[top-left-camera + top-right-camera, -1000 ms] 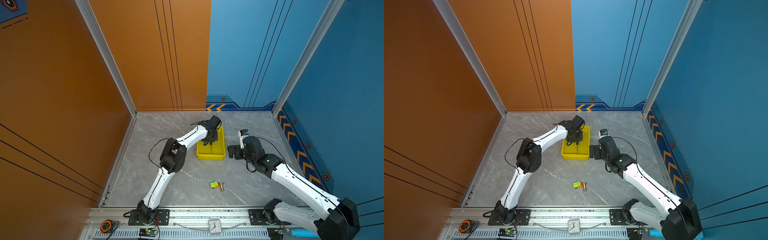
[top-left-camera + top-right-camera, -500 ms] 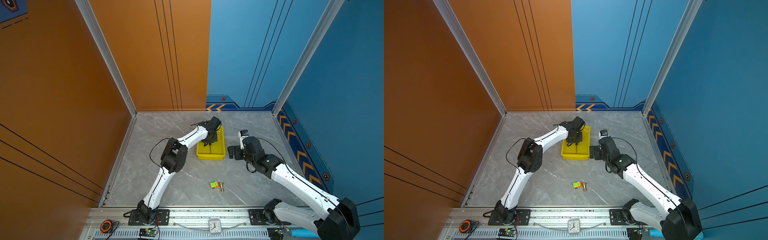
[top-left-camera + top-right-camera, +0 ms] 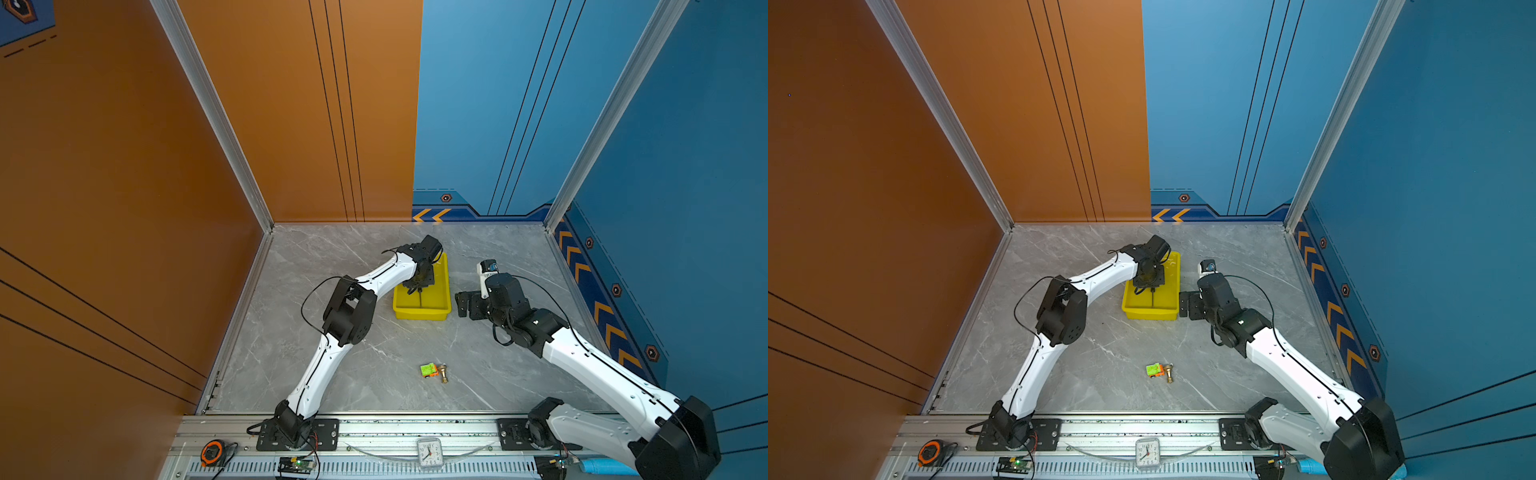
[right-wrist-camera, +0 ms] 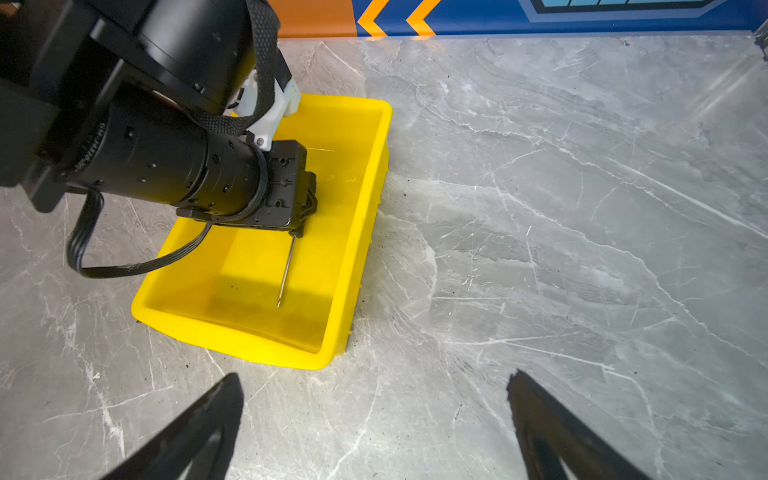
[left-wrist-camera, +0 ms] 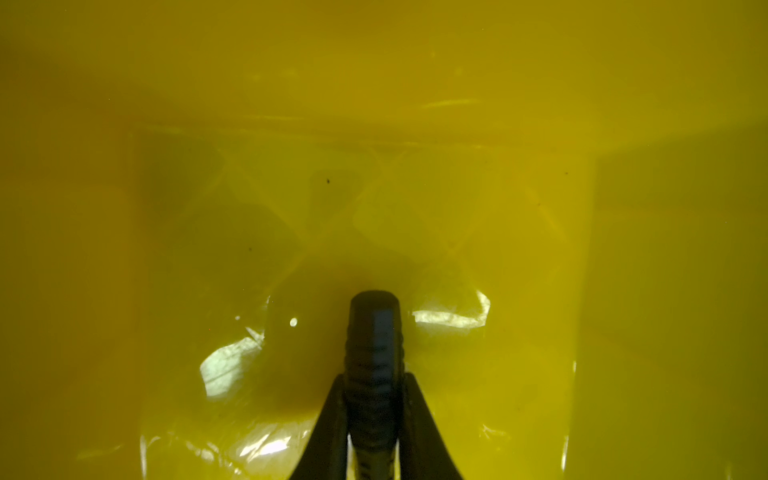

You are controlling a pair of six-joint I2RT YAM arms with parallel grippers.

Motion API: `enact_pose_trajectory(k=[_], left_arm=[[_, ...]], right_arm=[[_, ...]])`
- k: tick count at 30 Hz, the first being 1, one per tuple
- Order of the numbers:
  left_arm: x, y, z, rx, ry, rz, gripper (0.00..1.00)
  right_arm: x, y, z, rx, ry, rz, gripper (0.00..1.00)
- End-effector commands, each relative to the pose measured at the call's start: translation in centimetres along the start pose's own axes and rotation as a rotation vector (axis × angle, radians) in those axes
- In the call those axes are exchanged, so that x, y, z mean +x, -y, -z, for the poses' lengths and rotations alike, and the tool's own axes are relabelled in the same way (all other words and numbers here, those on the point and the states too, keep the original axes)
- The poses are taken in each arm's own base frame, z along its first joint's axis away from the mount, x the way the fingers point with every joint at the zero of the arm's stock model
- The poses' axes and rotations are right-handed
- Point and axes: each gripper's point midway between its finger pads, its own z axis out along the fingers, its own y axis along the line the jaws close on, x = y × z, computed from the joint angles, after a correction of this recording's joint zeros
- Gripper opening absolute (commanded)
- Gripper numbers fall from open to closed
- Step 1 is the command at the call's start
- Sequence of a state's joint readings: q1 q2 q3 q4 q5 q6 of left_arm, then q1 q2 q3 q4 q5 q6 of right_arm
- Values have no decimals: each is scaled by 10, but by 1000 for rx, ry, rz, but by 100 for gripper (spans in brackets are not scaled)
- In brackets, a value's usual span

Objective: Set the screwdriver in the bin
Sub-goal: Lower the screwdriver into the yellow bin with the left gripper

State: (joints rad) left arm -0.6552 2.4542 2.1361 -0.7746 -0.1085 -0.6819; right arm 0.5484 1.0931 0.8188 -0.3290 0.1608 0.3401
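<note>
A toy block (image 3: 428, 369) and brass fitting (image 3: 443, 372) lie apart from the bin (image 3: 420, 313).

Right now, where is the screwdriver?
The screwdriver is inside the yellow bin, near the far middle of the table in both top views, its black handle clamped in the left gripper, shaft pointing toward the robot.
</note>
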Motion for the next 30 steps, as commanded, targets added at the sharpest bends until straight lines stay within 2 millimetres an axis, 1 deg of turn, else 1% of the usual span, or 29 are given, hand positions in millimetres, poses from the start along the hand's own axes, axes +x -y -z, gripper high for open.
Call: enact_pose_trajectory(k=[1,6,10,19,22,25,30], left_arm=[[13,-11,-19,-56,-33,0,14],[15,-14,-21,-63,-38,0,18],[14,-14,-21,-63,-37,-1,20],[11,-11,-17,-52,-32,-2,30],[8,-11,-14,-42,-28,0,37],[5,-9,-8,-33,-18,1,42],[-4,-5,8,-10,6,-7,48]], right_arm=[[-5,8,7,29,36,-13,100],[-6,15,11,62,47,-14,100],[-6,16,12,66,54,-15,100],[-8,17,12,73,58,-24,100],[-9,18,14,76,62,-28,100],[-10,18,14,80,66,-32,100],[-12,19,15,84,72,-40,100]])
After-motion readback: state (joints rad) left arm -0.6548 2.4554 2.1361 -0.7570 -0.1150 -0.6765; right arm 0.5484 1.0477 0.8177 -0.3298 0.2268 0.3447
